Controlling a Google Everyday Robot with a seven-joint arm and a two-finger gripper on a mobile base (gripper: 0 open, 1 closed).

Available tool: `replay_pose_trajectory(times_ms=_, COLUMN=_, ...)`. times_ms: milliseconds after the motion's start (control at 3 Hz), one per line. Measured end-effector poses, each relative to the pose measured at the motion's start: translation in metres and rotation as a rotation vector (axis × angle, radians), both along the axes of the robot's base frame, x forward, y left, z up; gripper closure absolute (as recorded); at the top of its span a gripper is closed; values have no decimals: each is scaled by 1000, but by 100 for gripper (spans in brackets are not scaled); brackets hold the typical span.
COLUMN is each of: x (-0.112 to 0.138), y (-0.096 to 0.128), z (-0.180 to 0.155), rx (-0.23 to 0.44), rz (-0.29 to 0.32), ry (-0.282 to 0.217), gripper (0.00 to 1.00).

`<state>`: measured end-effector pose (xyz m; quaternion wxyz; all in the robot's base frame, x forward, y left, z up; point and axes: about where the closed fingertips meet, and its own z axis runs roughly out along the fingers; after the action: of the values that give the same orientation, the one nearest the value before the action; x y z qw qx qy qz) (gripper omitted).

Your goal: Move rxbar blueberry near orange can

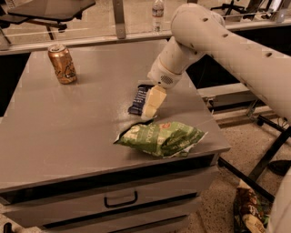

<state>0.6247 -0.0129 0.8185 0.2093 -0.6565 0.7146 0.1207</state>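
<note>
The rxbar blueberry (137,99), a flat dark navy wrapper, lies on the grey table (68,132) right of centre. My gripper (152,103), cream-coloured at the end of the white arm, comes down from the upper right and sits right at the bar's right edge, covering part of it. The orange can (62,63), copper-coloured with a silver top, stands upright at the table's far left, well apart from the bar and the gripper.
A green chip bag (159,138) lies just in front of the bar near the table's front right edge. A clear plastic bottle (158,13) stands behind the table. A drawer with a handle (120,199) is below the tabletop.
</note>
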Motion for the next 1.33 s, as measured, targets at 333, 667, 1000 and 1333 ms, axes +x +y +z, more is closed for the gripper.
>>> replay_pose_trajectory(times_ms=333, x=0, y=1, z=-2, rx=-1, rz=3, ry=3, gripper=18)
replay_pose_trajectory(times_ms=667, x=-1, y=2, z=-3, rx=-1, rz=5, ry=5, gripper=40)
replay_pose_trajectory(times_ms=1000, x=-1, y=2, z=7, rx=-1, rz=5, ry=5, gripper=72)
replay_pose_trajectory(times_ms=1333, x=-1, y=2, z=15, rx=-1, rz=5, ry=5, gripper=94)
